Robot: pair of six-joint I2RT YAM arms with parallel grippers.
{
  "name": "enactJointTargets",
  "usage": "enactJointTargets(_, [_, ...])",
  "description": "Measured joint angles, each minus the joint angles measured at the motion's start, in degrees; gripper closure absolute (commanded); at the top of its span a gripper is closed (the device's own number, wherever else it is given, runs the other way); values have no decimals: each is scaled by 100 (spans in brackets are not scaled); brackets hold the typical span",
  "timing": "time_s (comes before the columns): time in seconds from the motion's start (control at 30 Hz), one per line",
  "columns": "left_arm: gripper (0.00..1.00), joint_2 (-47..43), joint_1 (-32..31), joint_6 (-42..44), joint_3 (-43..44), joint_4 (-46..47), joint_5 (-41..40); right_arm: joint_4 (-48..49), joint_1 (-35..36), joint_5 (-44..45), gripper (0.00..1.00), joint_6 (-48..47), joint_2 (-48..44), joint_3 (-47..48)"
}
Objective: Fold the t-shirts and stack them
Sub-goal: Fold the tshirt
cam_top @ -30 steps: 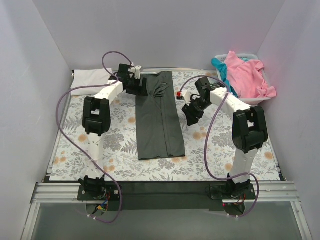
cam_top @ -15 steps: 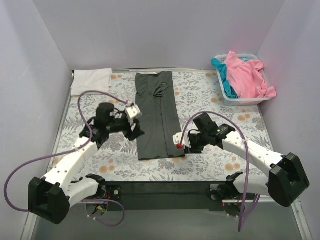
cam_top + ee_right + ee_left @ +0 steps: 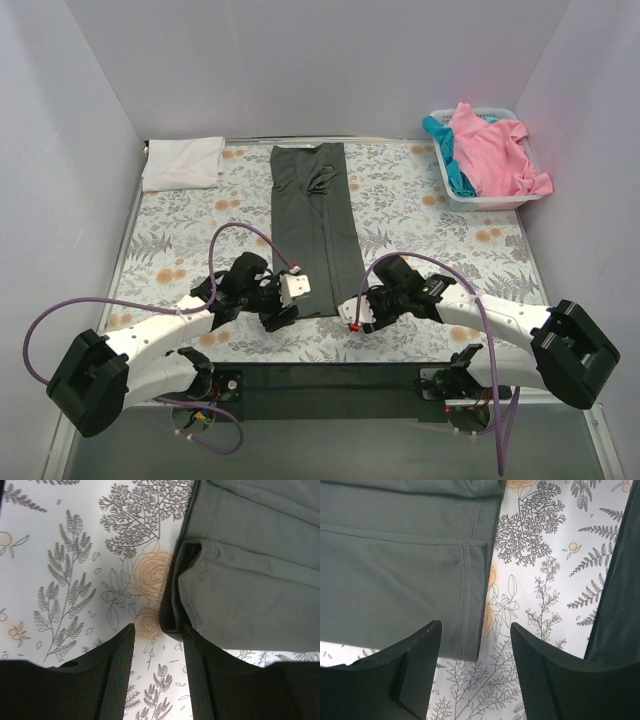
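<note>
Where the white basket (image 3: 492, 202) sits at the far right corner, it holds the pink t-shirt (image 3: 495, 150), heaped over the teal t-shirt (image 3: 452, 168). White t-shirt (image 3: 183, 162): folded, far left corner of the floral cloth (image 3: 420, 200). Charcoal t-shirt (image 3: 310, 230): long folded strip, mid-table. Left gripper (image 3: 475, 645): jaws apart at the strip's near left corner, nothing held. Right gripper (image 3: 157, 672): jaws apart astride the near right corner, not clamped.

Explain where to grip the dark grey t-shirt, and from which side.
Probably its near hem corners: the left gripper on the left one, the right gripper on the right, coming from the near end. The dark grey t-shirt lies as a long strip running away from the arms, leaving those corners exposed.
</note>
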Motion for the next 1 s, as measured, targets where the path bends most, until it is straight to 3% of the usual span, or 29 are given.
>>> enactJointTargets(0.27, [47, 450, -297, 111, -2, 420, -271, 310, 0, 142, 59, -28, 63, -11])
enactJointTargets(0.57, [47, 518, -326, 122, -15, 511, -376, 267, 0, -76, 50, -293, -1235, -350])
enactJointTargets(0.73, [46, 542, -348, 118, -20, 520, -376, 317, 0, -116, 49, -354, -730, -350])
enactJointTargets(0.87, [45, 654, -393, 136, -20, 542, -378, 428, 2, -90, 53, -319, -107, -350])
enactJointTargets(1.0, [47, 839, -431, 188, -22, 560, -422, 804, 2, -111, 68, -227, 210, -323])
